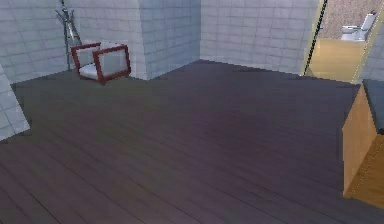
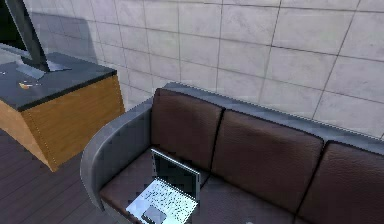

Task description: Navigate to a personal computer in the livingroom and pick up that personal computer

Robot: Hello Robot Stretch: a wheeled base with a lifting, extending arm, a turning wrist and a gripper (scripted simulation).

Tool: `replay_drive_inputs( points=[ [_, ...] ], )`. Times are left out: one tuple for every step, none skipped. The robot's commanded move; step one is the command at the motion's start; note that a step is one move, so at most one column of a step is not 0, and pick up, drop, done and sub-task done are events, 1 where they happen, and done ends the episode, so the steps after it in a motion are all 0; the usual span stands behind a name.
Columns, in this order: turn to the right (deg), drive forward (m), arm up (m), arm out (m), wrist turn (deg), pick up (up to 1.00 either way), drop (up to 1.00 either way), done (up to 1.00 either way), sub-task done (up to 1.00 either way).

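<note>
Floor (image 1: pixel 180 140) of dark wood planks covers most of the forward view. At this view's far left a thin coat rack (image 1: pixel 67 25) on splayed legs stands before the light tiled wall (image 1: pixel 170 35). Just beside the coat rack, to its right, is an armchair (image 1: pixel 100 62) with a red-brown frame and a pale seat. Further right the wall turns a corner. Then comes a doorway (image 1: pixel 335 45) into a room with a yellow floor, and inside it I see a white toilet (image 1: pixel 355 25). At the right edge stands a worktop (image 1: pixel 362 140) with orange wood sides and a dark top.

In the arm side view, a worktop of the same wood and dark top is at the left. It carries a dark flat screen (image 2: pixel 20 35) on a foot, and a small object lies near that foot; I cannot tell what it is. To the right of the worktop, close to its end, is a sofa (image 2: pixel 250 140) with a grey frame and dark brown cushions. It stands along a wall of pale tiles.

The personal computer (image 2: pixel 168 190) is an open laptop. It lies on the leftmost seat cushion of the sofa, near the grey armrest. Its screen stands up and leans a little back toward the backrest, and its light keyboard part is flat on the cushion.

About the claw, I cannot tell its state from these pictures, so I cannot place the computer relative to it.
</note>
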Motion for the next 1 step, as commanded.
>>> replay_drive_inputs(
  points=[
    [0.0, 0.00, 0.10, 0.00, 0.0, 0.00, 0.00, 0.00, 0.00]
  ],
)
